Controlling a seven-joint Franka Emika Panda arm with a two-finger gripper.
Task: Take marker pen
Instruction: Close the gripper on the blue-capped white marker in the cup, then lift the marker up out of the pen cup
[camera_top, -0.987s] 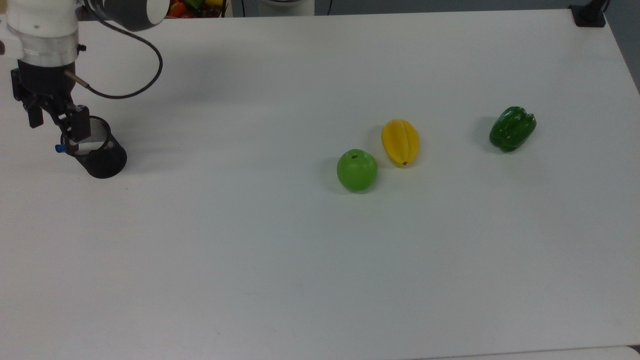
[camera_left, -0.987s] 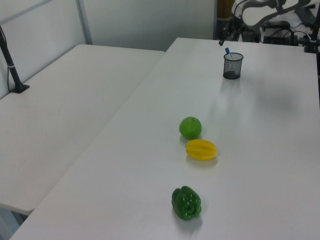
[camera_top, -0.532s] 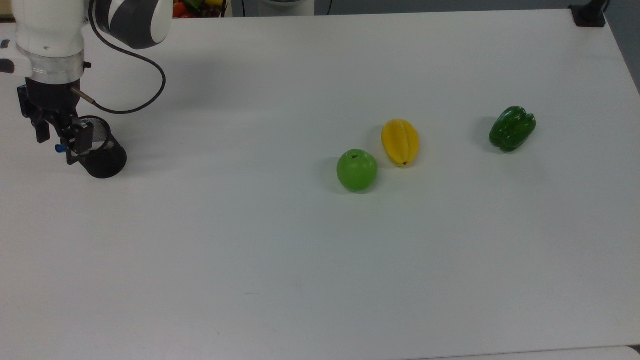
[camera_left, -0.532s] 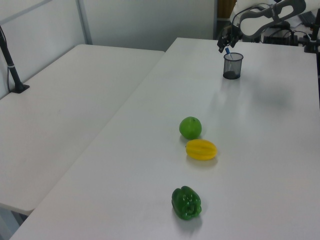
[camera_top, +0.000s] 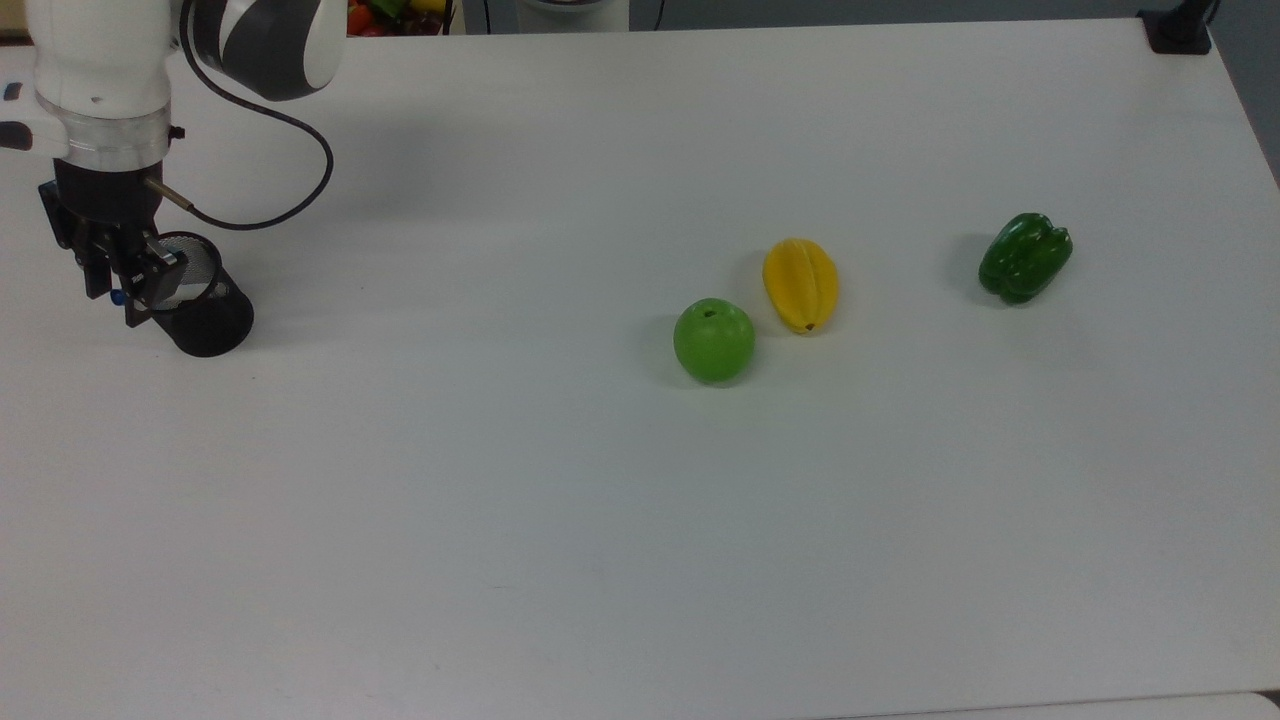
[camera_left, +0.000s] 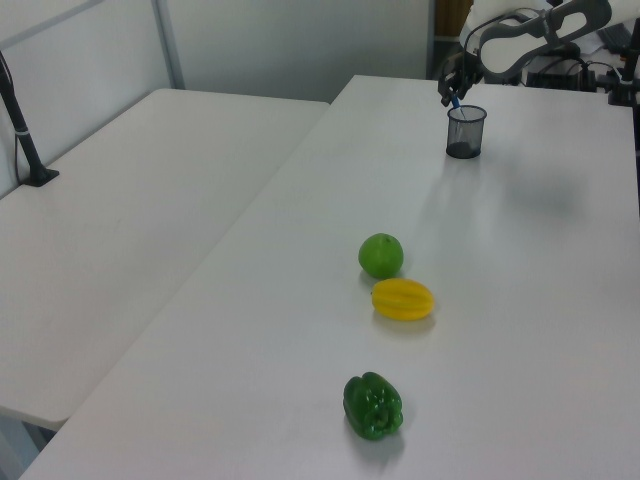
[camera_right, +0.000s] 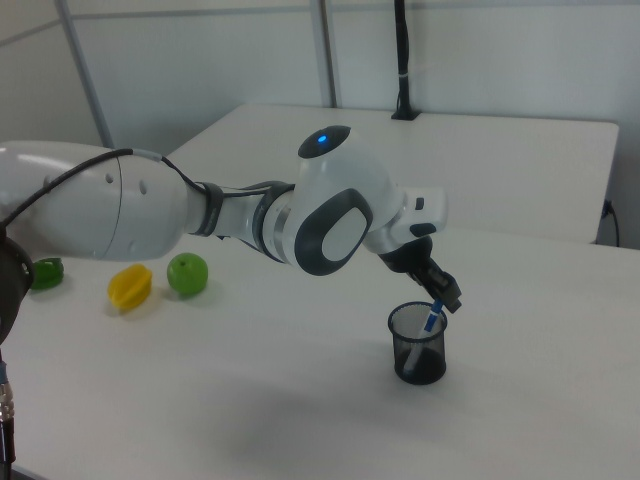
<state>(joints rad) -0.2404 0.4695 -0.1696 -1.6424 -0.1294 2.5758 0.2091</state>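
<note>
The marker pen (camera_right: 432, 318) stands tilted in a black mesh cup (camera_right: 418, 346), its blue top poking above the rim. In the top view the cup (camera_top: 203, 305) sits at the table's far left, and the pen's blue end (camera_top: 117, 297) shows between the fingers. My gripper (camera_top: 119, 289) points down over the cup's left rim, half open and closing around the pen's top. In the left view the gripper (camera_left: 452, 91) hangs just above the cup (camera_left: 466, 132), with the pen (camera_left: 455, 102) under it. The right view shows the gripper (camera_right: 446, 294) at the pen's upper end.
A green apple (camera_top: 714, 340), a yellow star fruit (camera_top: 801, 284) and a green bell pepper (camera_top: 1025, 257) lie on the white table (camera_top: 600, 520), far toward the top view's right. The arm's black cable (camera_top: 290, 190) loops beside the cup.
The gripper came down over the cup's rim and its fingers went from wide apart to half open, still closing around the pen's blue top. The fruit has not moved.
</note>
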